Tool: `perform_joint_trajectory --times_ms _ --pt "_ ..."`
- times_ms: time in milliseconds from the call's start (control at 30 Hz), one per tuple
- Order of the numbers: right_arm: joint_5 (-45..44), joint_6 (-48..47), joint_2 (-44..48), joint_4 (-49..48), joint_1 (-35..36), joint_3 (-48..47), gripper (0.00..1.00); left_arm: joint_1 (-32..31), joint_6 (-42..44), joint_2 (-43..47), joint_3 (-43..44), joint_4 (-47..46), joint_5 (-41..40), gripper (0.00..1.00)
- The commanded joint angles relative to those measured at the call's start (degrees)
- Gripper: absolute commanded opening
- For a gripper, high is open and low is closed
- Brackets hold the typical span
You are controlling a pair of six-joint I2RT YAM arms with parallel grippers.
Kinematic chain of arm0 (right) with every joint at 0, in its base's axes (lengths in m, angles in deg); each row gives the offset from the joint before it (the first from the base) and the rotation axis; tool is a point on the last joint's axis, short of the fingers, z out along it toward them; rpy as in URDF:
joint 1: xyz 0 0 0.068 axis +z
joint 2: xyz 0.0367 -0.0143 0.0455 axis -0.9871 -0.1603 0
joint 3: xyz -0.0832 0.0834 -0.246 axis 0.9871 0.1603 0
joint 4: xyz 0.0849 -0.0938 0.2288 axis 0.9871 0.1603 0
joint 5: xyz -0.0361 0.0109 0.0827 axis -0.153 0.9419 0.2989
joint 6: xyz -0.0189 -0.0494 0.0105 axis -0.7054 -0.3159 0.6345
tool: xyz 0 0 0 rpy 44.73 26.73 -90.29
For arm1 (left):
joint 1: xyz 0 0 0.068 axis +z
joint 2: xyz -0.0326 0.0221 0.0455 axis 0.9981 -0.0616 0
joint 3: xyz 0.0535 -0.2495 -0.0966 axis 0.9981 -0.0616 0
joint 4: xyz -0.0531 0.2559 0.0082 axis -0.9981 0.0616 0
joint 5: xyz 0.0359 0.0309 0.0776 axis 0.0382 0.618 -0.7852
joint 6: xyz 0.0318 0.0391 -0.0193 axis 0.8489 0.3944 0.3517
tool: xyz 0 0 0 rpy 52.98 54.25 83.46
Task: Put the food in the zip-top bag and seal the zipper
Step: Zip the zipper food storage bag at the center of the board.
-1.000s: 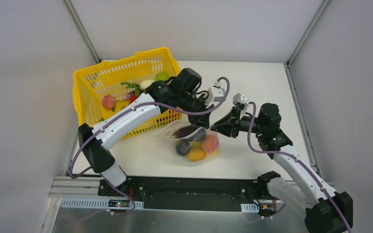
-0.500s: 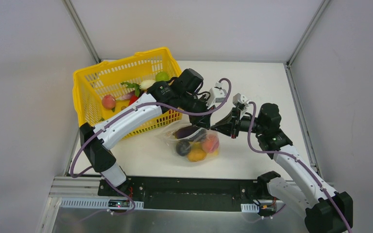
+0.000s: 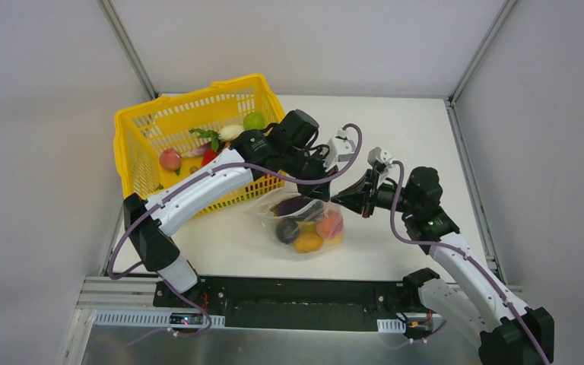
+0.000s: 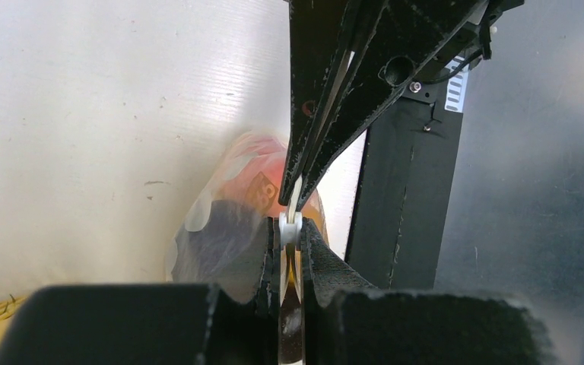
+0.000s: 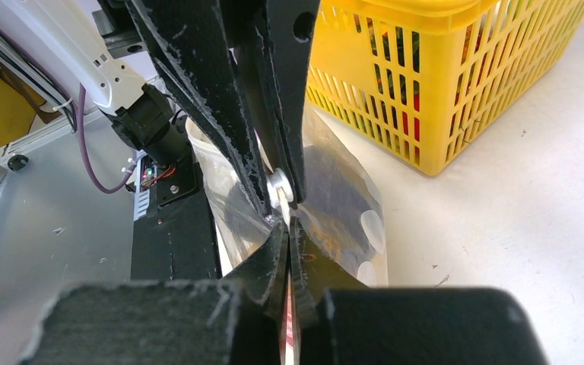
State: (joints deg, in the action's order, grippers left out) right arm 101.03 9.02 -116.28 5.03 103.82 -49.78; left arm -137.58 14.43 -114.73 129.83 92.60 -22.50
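Left arm, right arm: white link shells, black joint housings; black base blocks at 7 and 5 o'clock of overhead view; purple cable looping along each arm; left gripper, right gripper: black wedge-shaped fingers, edges scuffed pale; round hole through right finger.

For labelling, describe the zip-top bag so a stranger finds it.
Find the yellow basket. Off its near right corner lies the zip-top bag, pinched by the left gripper and right gripper. Only it is clear, dotted plastic holding toy food.
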Motion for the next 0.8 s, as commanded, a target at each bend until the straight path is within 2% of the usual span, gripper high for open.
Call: perform_joint_trajectory --times_ms 0,767 --pt "-1.4 1.7 1.8 -5.4 -0.2 -0.2 0.00 0.0 0.6 3.4 -2.5 3.3 -3.6 0.00" --pt "-5.8 1.2 6.6 -3.4 -0.3 1.3 0.00 0.9 1.1 10.5 -9.1 3.1 -8.2 0.00"
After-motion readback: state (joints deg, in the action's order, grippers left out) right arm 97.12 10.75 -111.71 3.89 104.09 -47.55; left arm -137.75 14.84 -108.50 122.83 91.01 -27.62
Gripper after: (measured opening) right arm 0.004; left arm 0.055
